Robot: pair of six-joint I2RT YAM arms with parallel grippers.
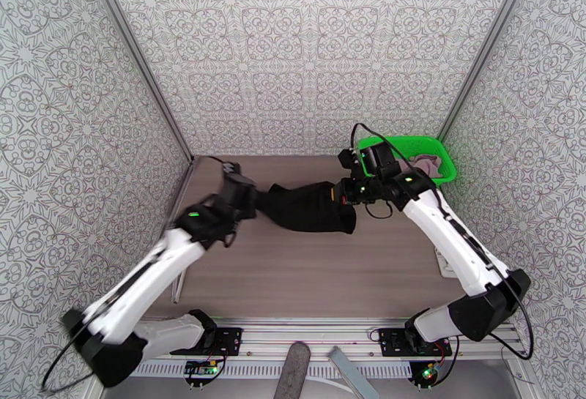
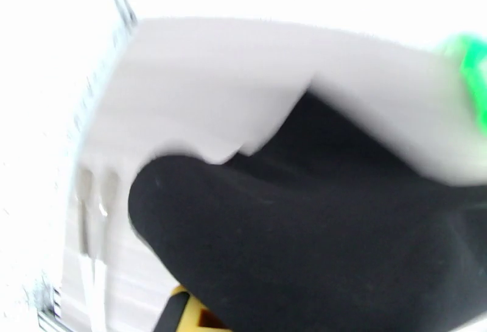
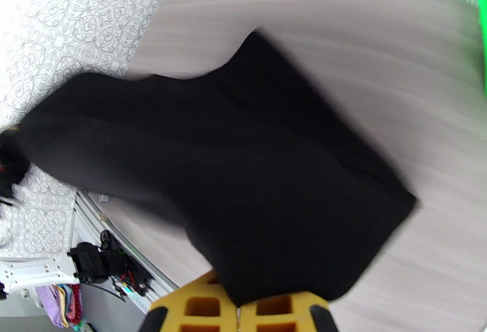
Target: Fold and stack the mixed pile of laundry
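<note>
Wood worktop (image 1: 293, 283), patterned walls (image 1: 308, 49); black garment (image 1: 311, 209) mid-frame, stretched between left gripper (image 1: 256, 203) and right gripper (image 1: 343, 197), both clenched on it.

The left arm (image 1: 157, 269) reaches up toward 1 o'clock, and the left gripper (image 1: 250, 201) is pinched tight on one end of the black cloth (image 1: 308, 209). The right arm (image 1: 447, 236) bends toward 11 o'clock, and the right gripper (image 1: 343, 195) pinches the other end.

Black cloth (image 1: 311, 206): plain, soft, stretched left-right over table (image 1: 293, 283) middle; left end bunched narrow, right end broader, lower edge sagging. Pink cloth (image 1: 428, 165): crumpled inside basket (image 1: 448, 166), far right corner.
</note>
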